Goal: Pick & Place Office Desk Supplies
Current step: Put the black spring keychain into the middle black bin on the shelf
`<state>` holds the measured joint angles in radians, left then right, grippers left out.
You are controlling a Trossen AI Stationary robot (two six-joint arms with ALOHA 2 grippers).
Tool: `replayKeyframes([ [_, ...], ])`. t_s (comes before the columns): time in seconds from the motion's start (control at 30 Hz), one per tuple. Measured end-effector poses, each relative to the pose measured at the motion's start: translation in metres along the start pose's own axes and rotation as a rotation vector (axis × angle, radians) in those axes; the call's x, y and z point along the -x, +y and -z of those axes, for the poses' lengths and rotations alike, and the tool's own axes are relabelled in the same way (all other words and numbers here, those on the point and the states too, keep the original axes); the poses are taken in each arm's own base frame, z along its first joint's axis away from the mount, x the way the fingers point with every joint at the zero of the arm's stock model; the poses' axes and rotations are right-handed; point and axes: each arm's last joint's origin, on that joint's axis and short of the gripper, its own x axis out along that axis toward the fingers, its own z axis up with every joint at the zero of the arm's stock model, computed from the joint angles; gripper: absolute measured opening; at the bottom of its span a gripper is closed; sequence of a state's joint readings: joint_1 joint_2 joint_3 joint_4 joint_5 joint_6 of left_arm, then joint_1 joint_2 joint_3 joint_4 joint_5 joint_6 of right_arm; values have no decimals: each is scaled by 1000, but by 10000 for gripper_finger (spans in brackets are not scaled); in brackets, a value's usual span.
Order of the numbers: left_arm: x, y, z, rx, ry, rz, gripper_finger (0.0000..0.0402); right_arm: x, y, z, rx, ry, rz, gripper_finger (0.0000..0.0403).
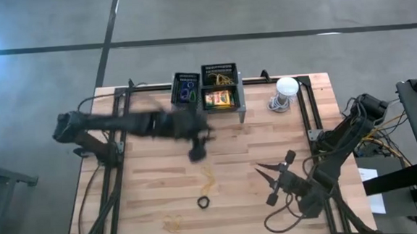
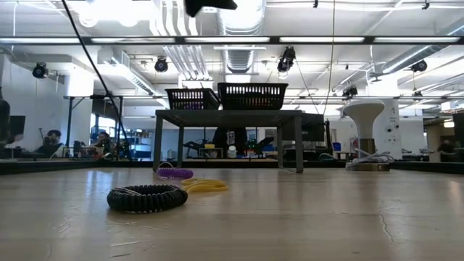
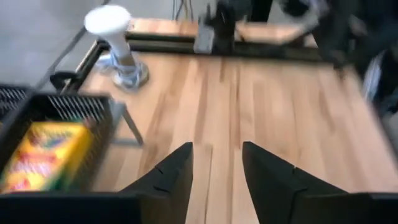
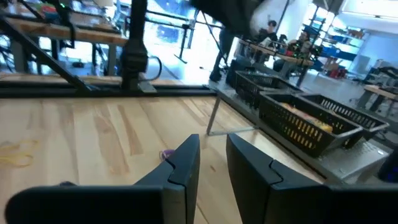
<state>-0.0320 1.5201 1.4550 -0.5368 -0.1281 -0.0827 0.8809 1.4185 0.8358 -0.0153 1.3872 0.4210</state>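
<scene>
Bands (image 1: 203, 201) lie loose on the table (image 1: 254, 143); the left gripper (image 1: 198, 151), fingers apart and empty, moves fast and may miss or scatter them.

Bright, even overhead lighting with ceiling-lamp glare, motion blur on the left arm (image 1: 144, 124), soft shadows.

On the table we count one black loop band (image 1: 203, 201), one purple loop band (image 2: 175, 173) and two clusters of tan rubber bands (image 1: 208, 176). Three black baskets (image 1: 219, 74) top one mesh rack (image 1: 241, 106); one crayon box (image 1: 218, 99) shows.
</scene>
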Motion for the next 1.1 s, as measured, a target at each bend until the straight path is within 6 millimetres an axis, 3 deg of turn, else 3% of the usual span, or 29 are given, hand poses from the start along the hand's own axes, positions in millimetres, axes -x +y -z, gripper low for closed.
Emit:
replayKeyframes([
  [0.2, -6, -84, 81, -165, -31, -171, 134, -25, 7, 19, -26, 26, 83, 71],
  [0.37, -9, -123, 152, -96, -101, -142, 134, -54, 12, 41, -88, 107, 92, 68],
  [0.5, -7, -131, 196, 80, -111, -70, 134, -85, 16, 60, -156, 242, 19, 69],
  [0.7, -5, -125, 239, 336, -46, -63, 133, -131, 26, 79, -259, 348, -217, 74],
  [0.9, -4, -118, 259, 423, -14, -81, 133, -169, 37, 84, -314, 337, -597, 87],
  [1.1, -5, -116, 264, 429, -17, -85, 133, -199, 62, 86, -242, 406, -824, 115],
])
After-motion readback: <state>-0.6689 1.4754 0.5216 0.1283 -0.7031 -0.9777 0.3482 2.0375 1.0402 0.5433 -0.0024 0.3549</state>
